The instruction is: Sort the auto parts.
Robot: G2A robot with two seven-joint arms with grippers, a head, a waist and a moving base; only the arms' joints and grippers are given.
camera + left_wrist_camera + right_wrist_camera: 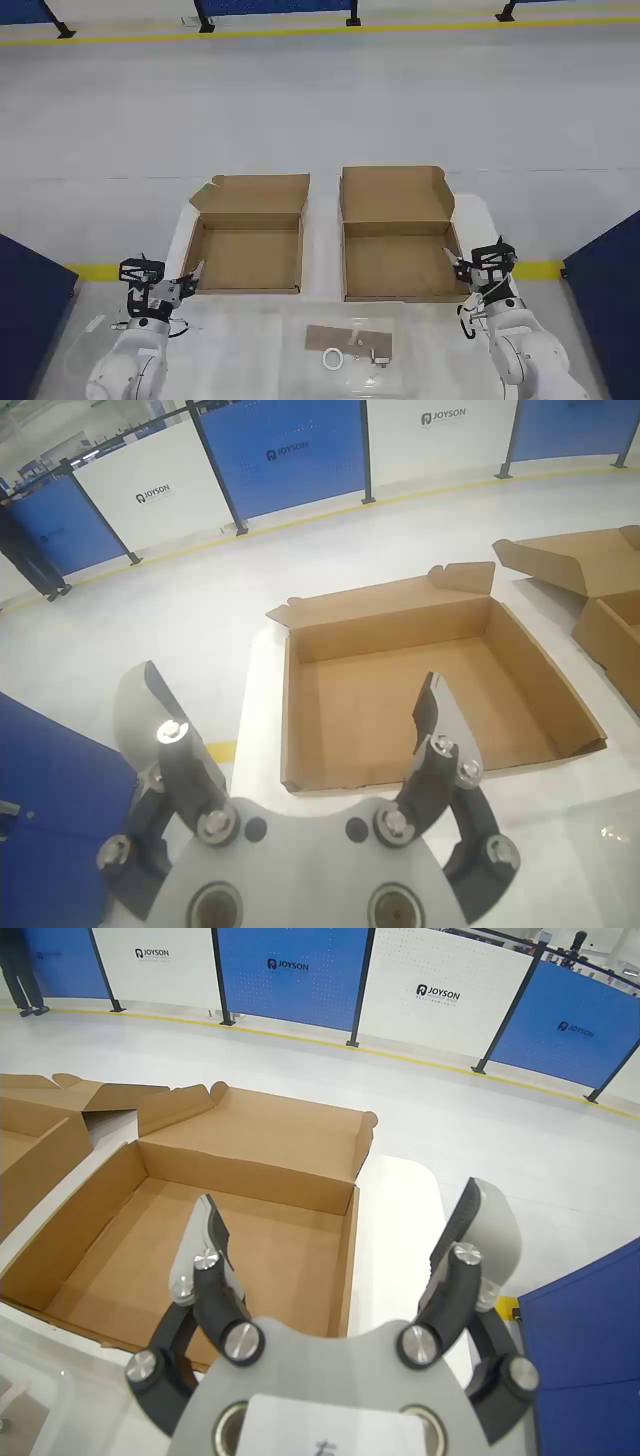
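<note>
Nothing sorted yet: left box (245,262) and right box (400,268) empty, parts (345,342) waiting in the near tray (300,375); my left gripper (290,680) and right gripper (340,1193) hover, jaws apart.

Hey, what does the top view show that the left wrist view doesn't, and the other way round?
Top view's extras: the clear plastic tray at the table's near edge, holding a white ring and a flat brown rectangular piece, plus the right gripper, open. Left wrist view's extras: the white partition panels standing across the floor. Shared: the left gripper, open; the left-hand open brown cardboard box, empty; the right-hand open brown cardboard box; and the white table.
</note>
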